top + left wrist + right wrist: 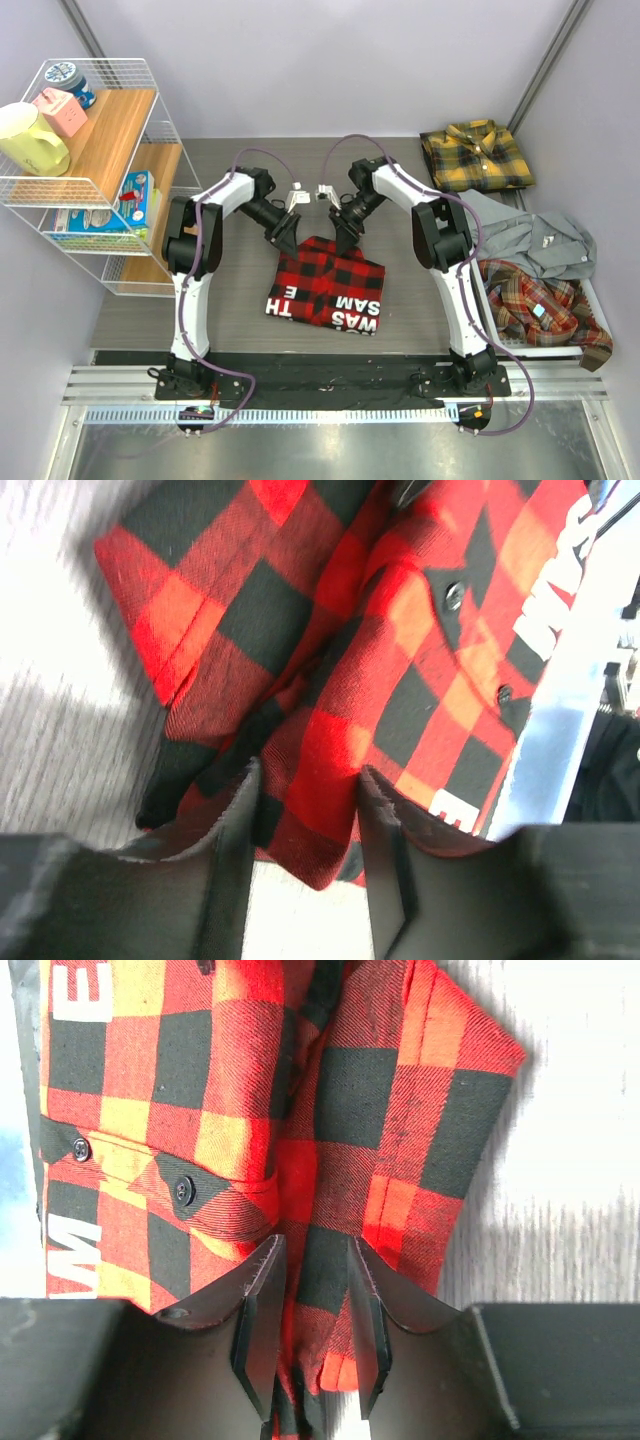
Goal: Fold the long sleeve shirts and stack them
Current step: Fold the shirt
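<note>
A red-and-black check long sleeve shirt [325, 287] with white block lettering lies folded at mid-table. Both grippers meet its far edge. My left gripper [285, 232] has a bunched fold of the red cloth [320, 730] between its fingers [308, 772], touching both pads. My right gripper [345, 238] has the shirt's edge [330, 1160] between part-open jaws [315, 1242], with cloth running down through the gap. A yellow-and-black plaid shirt [477, 155] lies folded at the back right.
A grey shirt [535, 240] and an orange-brown plaid shirt [540, 305] are heaped in a white bin [520, 350] at the right. A wire shelf [100, 170] with a yellow jug, boxes and a tin stands at the left. Grey walls close in the back.
</note>
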Robot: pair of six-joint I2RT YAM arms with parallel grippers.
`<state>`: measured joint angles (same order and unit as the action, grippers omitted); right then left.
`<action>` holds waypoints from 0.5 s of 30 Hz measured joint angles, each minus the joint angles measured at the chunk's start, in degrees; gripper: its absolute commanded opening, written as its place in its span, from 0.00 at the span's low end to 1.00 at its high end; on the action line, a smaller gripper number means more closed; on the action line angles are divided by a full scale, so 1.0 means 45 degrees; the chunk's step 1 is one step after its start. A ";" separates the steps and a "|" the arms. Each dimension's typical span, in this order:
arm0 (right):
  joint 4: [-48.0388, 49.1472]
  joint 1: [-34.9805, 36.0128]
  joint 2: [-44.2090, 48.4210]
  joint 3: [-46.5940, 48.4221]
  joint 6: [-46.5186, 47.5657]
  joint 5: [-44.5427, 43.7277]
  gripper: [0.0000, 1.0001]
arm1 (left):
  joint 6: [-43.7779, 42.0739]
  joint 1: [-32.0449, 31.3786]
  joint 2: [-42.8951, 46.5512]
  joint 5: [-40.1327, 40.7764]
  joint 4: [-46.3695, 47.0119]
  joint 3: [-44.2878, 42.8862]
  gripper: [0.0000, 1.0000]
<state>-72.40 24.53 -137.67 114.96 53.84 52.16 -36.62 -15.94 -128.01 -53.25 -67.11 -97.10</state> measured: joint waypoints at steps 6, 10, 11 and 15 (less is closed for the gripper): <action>-0.0015 -0.0233 0.0000 0.0194 -0.0160 0.0005 0.37 | 0.0228 -0.0015 0.0000 -0.0340 -0.0005 -0.0253 0.01; -0.0010 -0.0510 -0.0005 0.0413 -0.0534 0.0029 0.37 | 0.0219 -0.0015 0.0000 -0.0350 -0.0010 -0.0253 0.38; 0.0015 -0.0612 -0.0019 0.0515 -0.0719 0.0078 0.37 | 0.0141 -0.0015 0.0005 -0.0335 -0.0015 -0.0253 0.42; 0.0151 -0.1015 -0.0151 0.1015 -0.1545 0.0427 0.37 | 0.0078 -0.0015 0.0219 -0.0248 0.0112 -0.0233 0.51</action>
<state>-71.72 19.97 -138.34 119.52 46.89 54.08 -36.27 -16.01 -127.02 -54.37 -66.61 -98.15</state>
